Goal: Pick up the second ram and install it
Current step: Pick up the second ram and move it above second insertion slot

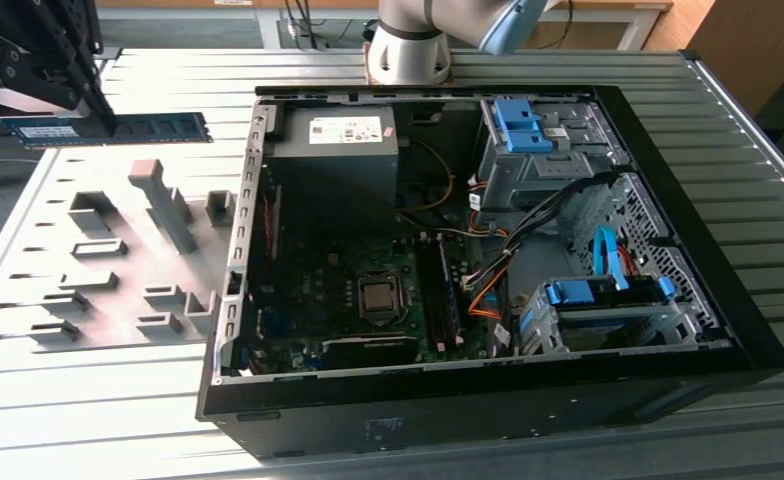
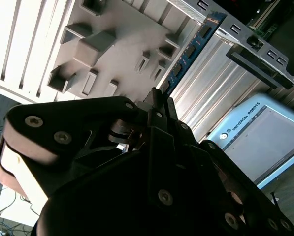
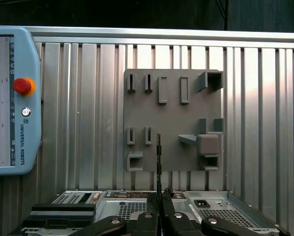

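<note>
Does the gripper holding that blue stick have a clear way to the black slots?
Probably yes: the case lies open over the slots; the gripper holds the second ram outside it. Cables run close.

In the second wrist view the jaws hide one end of the second ram (image 2: 188, 51)

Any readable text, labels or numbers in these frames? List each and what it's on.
On the teach pendant: a maker's name beside its screen, in both wrist views; a brand, so not quoted.
On the power supply label: print too small to read.
On the second ram, held in the gripper: pale label, too small to read.
</note>
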`<state>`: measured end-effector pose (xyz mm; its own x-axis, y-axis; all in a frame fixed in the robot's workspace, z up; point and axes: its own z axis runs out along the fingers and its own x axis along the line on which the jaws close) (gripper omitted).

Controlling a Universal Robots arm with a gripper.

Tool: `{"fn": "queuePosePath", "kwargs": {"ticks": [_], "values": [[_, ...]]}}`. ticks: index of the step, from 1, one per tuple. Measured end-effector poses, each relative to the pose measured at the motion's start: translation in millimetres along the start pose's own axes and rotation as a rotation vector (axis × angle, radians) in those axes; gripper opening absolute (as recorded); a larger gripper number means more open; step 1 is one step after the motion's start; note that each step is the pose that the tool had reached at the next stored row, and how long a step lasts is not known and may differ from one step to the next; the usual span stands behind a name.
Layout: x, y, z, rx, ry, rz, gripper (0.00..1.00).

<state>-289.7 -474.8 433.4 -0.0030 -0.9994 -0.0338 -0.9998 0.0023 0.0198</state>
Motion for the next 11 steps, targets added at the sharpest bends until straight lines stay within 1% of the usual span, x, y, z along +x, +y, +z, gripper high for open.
{"fn": "queuePosePath", "kwargs": {"ticks": [11], "values": [[0.0,-7.9,-0.2,-0.0001,0.0001,0.000,0.14]]}}
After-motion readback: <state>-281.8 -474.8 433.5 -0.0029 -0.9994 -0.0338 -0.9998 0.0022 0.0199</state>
